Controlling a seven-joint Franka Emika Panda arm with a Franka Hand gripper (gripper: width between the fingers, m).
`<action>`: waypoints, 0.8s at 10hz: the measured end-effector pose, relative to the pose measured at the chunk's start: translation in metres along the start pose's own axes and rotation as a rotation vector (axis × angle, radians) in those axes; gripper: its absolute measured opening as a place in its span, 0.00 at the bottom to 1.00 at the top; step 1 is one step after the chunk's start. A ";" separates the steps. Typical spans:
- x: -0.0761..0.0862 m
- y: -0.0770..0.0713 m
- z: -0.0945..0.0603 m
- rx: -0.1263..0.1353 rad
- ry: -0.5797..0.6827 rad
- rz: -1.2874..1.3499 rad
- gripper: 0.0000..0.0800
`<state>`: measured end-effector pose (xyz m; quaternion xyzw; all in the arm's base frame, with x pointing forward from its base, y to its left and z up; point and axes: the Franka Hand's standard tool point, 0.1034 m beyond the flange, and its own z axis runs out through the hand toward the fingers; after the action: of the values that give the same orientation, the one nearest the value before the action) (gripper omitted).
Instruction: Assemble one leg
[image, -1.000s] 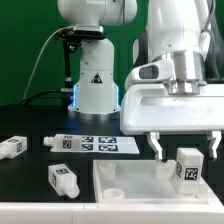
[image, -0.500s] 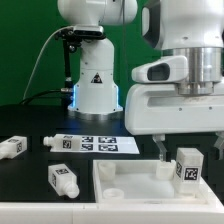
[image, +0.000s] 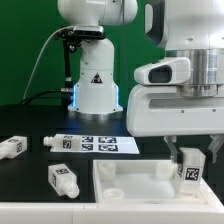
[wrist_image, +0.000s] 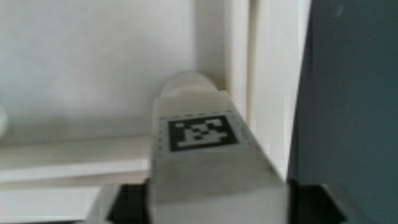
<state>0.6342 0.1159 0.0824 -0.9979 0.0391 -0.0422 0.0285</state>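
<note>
A leg (image: 190, 170), a stubby white peg with a square tag, stands upright on the far right part of the large white panel (image: 130, 183). My gripper (image: 191, 156) is lowered over it, one finger on each side of the leg and close to its flanks; the jaws are still apart, and I cannot make out contact. In the wrist view the leg (wrist_image: 210, 150) fills the space between the two dark fingers (wrist_image: 125, 205), with the panel's raised edge beside it.
Two more legs lie on the black table at the exterior view's left (image: 12, 146) and front left (image: 63, 180). The marker board (image: 98, 145) lies behind the panel, with the arm's white base (image: 95, 90) behind it.
The gripper has shifted toward the exterior view's right. The finger on the exterior view's left has moved in toward the leg. The leg has moved slightly.
</note>
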 end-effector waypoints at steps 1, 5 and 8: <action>0.000 0.001 0.000 -0.001 0.000 0.082 0.37; -0.002 0.011 0.002 0.021 0.033 0.525 0.36; 0.000 0.007 0.003 0.072 -0.011 1.051 0.36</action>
<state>0.6344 0.1088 0.0793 -0.8424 0.5325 -0.0185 0.0801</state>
